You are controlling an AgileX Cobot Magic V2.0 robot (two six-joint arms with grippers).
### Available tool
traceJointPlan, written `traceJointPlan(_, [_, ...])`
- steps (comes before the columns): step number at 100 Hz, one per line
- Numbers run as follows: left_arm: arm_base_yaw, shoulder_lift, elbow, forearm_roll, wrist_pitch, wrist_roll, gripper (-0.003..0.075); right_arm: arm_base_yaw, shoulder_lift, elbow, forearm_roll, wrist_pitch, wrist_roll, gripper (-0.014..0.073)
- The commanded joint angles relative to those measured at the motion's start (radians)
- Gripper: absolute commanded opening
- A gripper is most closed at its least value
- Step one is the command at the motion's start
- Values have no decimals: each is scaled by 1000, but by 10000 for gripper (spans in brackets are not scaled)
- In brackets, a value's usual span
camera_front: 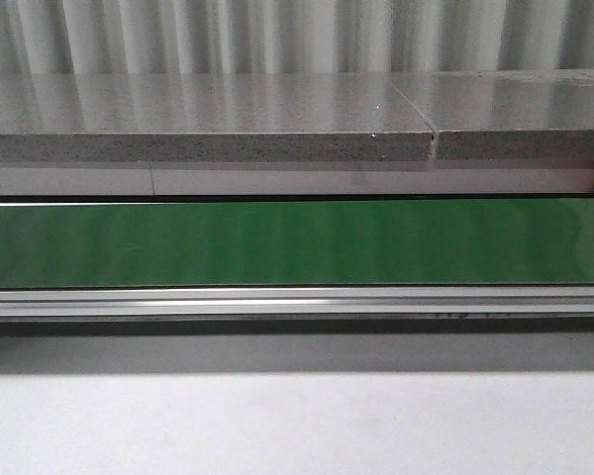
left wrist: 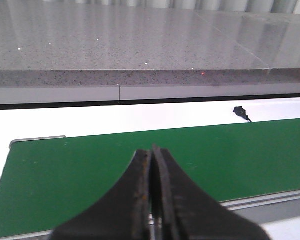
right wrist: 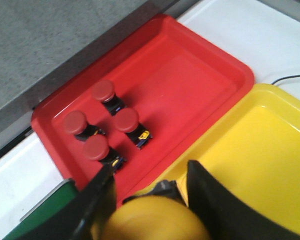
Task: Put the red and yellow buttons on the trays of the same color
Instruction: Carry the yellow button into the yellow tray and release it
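In the right wrist view my right gripper [right wrist: 150, 192] is shut on a yellow button [right wrist: 155, 220], its black base showing between the fingers. It hangs over the seam where the red tray [right wrist: 190, 80] meets the yellow tray [right wrist: 260, 150]. Several red buttons [right wrist: 126, 120] stand in the red tray's corner. The yellow tray shows no button inside. My left gripper [left wrist: 152, 152] is shut with nothing in it, above the green conveyor belt [left wrist: 90, 170]. Neither gripper appears in the front view.
The green belt [camera_front: 297, 242] runs across the front view, with a grey stone ledge [camera_front: 208, 129] behind it and a metal rail [camera_front: 297, 300] in front. A small black cable clip [left wrist: 239, 111] lies on the white strip beyond the belt.
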Motion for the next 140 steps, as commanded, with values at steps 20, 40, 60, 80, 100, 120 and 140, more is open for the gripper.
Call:
traceJointPlan(20, [-7,5,-29,-5,-69,1,-21,-75,55,11,4,-82,9,121])
traceJointPlan(40, [-7,5,-29,-5,-69,1,-21,-105,65,152,4,-184,9,121])
traceJointPlan(60, [-7,5,-29,-5,-69,1,-21,-103,66,304,8,-323,9,121])
traceJointPlan(80, [-7,5,-29,-5,-69,1,-21,-103,113,376,16,-414,9,121])
traceJointPlan(100, [-7,5,-29,-5,-69,1,-21,-103,182,376,23,-451,9,121])
traceJointPlan(120, [-7,5,-29,-5,-69,1,-21,-100,252,376,27,-501,9,121])
traceJointPlan(140, [-7,5,-29,-5,-69,1,-21,-61,308,376,27,-553,9,121])
